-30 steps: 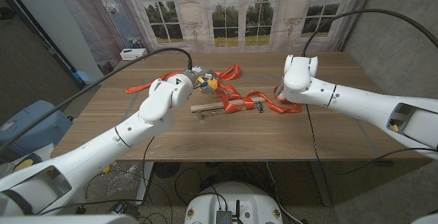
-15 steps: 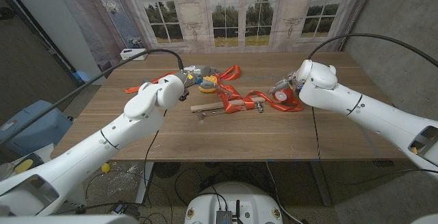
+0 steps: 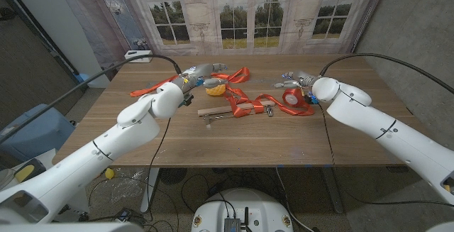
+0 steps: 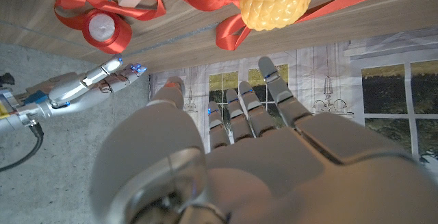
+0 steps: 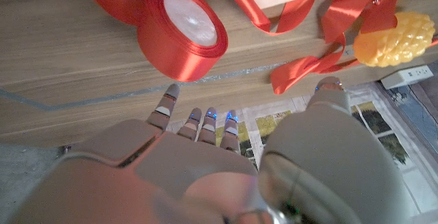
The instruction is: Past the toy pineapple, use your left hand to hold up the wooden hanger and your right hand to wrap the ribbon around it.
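Both hands, left [image 3: 202,70] and right [image 3: 294,78], lifted back, fingers spread, holding nothing.

The wooden hanger [image 3: 221,110] is lying flat mid-table, with red ribbon [image 3: 245,103] looping loosely over its right part. The ribbon's spool [image 3: 290,98] is sitting to the right, its strand trailing left past the yellow toy pineapple [image 3: 213,85] lying behind the hanger.

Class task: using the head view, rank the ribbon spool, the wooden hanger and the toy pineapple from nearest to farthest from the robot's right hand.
From the right hand:
1. Ribbon spool, just beside the hand, on the table's right.
2. Wooden hanger, mid-table, wrapped in ribbon.
3. Toy pineapple, farthest, by the left hand.
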